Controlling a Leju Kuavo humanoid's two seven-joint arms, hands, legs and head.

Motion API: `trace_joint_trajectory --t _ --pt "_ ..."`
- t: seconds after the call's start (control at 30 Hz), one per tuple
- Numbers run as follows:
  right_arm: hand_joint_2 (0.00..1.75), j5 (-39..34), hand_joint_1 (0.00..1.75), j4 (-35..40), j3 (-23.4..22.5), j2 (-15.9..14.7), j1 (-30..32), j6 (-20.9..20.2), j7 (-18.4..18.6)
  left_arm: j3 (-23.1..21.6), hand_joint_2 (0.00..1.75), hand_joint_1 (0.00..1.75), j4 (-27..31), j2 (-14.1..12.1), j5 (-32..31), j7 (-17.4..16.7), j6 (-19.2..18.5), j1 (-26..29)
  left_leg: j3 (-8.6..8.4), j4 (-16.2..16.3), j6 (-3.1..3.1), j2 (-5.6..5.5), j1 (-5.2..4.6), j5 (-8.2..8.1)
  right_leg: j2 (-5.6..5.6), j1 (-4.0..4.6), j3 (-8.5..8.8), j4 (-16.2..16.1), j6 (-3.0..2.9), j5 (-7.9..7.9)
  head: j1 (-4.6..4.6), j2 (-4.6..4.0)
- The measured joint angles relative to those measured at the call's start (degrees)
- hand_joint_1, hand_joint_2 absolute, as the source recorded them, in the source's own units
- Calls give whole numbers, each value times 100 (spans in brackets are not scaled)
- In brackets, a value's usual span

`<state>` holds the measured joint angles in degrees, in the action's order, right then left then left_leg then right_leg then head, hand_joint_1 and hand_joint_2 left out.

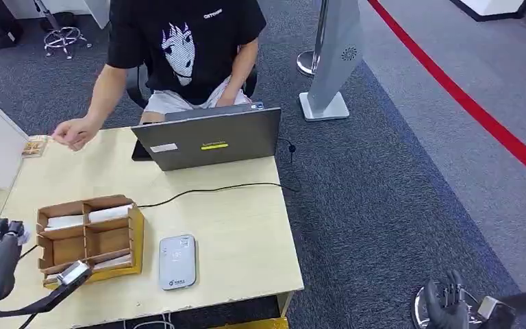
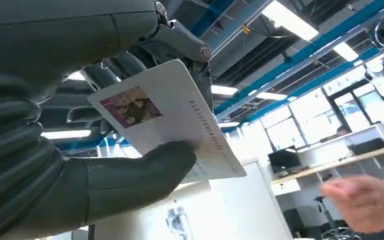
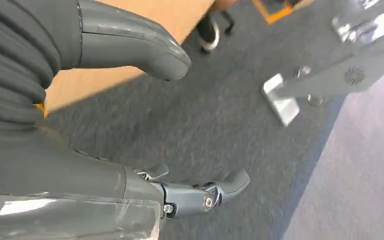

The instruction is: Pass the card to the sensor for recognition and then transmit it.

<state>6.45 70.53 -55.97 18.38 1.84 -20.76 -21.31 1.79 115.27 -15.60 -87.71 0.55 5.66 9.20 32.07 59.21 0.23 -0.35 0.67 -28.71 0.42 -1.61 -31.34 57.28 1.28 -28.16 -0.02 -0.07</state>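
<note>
Card pinched between thumb and fingers of left robot hand; right robot hand released.

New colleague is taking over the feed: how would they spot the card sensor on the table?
Start at the light wooden table and find the open grey laptop at its far edge. Nearer the robot, right of the brown cardboard divider box, lies the sensor: a flat, rounded, silver-grey slab, the only smooth pale device there.
</note>
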Motion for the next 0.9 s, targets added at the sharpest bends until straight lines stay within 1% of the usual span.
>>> trace_joint_trajectory --t 0.07,0.17,0.4,0.47,0.5,0.53,0.57,0.7,0.9 --pt "175 -7 0 68 107 0 69 135 -35 -120 175 175 33 140 15 2 2 1 1 0 0 1 0 0 1 0 0 0 0 0 2 0" --pt "175 -7 0 122 195 0 144 188 -44 -203 175 175 59 251 24 2 4 -1 -1 0 0 3 -2 -1 5 -2 -1 0 0 0 0 0" --pt "175 -11 0 129 205 0 158 199 -41 -207 175 175 61 255 28 2 4 -1 0 0 0 3 -2 -1 5 -2 -2 -1 0 0 2 0" --pt "175 -7 0 179 303 0 221 303 -35 -240 175 175 63 317 128 33 7 -1 0 1 0 2 -2 -1 2 -2 -2 -1 0 0 0 0" --pt "175 -7 0 337 724 20 508 529 -35 -365 175 175 61 660 139 70 6 -3 2 0 0 -3 -1 -1 -4 -1 -1 -1 1 -1 0 0" --pt "175 194 0 343 1243 31 693 721 -52 -716 175 175 -6 1144 -110 24 -63 -31 2 0 1 3 -3 -1 4 -3 -7 -2 1 0 0 0" --pt "175 325 0 288 1484 31 753 791 -109 -1075 175 175 -331 1340 22 4 22 -170 1 1 1 1 -4 -1 0 -4 -4 -3 2 1 0 0" --pt "175 328 0 247 1597 33 823 791 -120 -1272 175 175 -560 1449 81 4 70 -231 1 1 1 1 -3 -1 2 -3 -5 -3 0 2 2 0" --pt "175 328 0 238 1676 39 874 791 -124 -1364 175 175 -726 1499 83 4 94 -271 3 0 0 2 -2 -1 4 -2 -8 -3 1 0 0 0"
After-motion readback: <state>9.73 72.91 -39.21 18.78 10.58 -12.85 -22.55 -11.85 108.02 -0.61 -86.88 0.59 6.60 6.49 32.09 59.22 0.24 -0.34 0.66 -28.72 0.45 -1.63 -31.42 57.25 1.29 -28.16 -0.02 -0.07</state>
